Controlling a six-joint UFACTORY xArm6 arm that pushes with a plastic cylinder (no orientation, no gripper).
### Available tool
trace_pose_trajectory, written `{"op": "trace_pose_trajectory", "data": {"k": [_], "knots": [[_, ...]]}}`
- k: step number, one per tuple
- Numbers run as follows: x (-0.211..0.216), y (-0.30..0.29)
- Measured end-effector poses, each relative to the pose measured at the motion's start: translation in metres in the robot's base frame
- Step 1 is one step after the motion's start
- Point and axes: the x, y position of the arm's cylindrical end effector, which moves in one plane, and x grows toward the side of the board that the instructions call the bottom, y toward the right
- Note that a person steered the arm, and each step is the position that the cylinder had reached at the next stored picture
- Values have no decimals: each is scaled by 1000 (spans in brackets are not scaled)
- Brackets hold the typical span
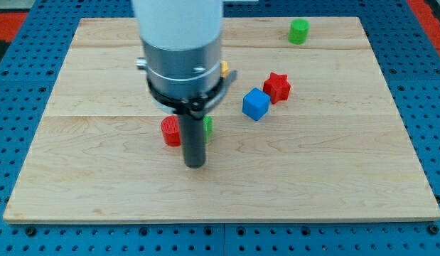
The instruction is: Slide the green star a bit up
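Green star (207, 126) peeks out just right of the rod, above my tip (195, 165); no claw shows.

Green block (207, 126) and yellow block (224, 69) mostly hidden behind the arm (180, 57)

text: none readable | labels: none | numbers: none | signs: none

Bright blocks on a pale desk

The desk (99, 85) is light wood with faint grain; around it, a blue surface (13, 235) dotted with holes. Green block (298, 31), red star (278, 87), blue cube (255, 104), red block (170, 131), a green sliver (207, 126), a yellow bit (224, 69). The rod (194, 139) is dark.
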Motion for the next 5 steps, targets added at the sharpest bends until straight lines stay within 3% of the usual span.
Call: {"op": "trace_pose_trajectory", "data": {"k": [3,5], "knots": [[-62,5],[-78,-10]]}}
